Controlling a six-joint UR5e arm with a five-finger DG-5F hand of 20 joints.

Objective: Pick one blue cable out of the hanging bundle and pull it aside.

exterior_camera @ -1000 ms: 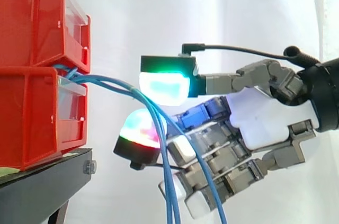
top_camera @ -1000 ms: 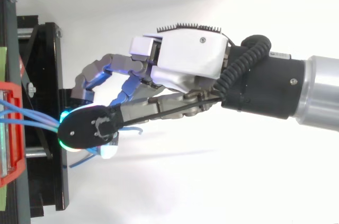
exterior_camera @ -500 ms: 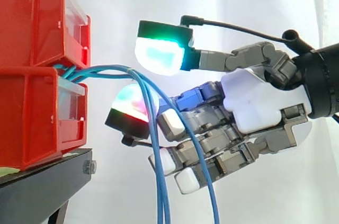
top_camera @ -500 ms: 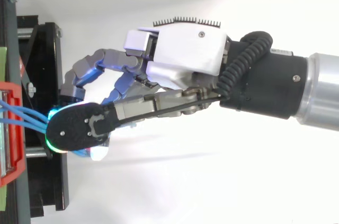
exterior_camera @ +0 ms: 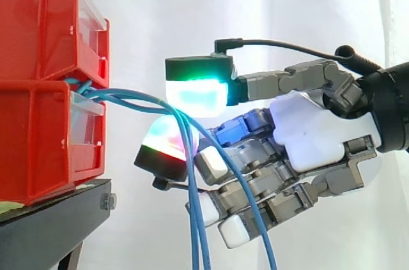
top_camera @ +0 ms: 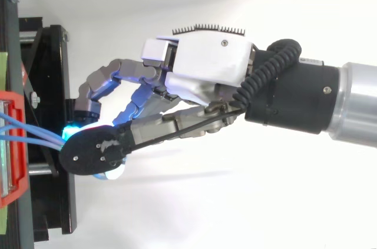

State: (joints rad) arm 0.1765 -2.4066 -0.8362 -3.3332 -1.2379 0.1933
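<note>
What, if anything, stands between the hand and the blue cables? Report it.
Nothing visible does. The hand is right at the blue cables, which come out of the red bins, arc over and hang down across it. No other thing lies between hand and cables.

Bins [exterior_camera: 45,91]: red plastic, glossy, with clear plastic fronts. Stand [exterior_camera: 51,228]: black metal, matt. Cables [exterior_camera: 193,219]: smooth blue sheath. Hand [exterior_camera: 313,136]: glossy white plastic shell, matt grey links. Arm [top_camera: 353,105]: brushed silver metal. Curtain [exterior_camera: 160,15]: white cloth.
</note>
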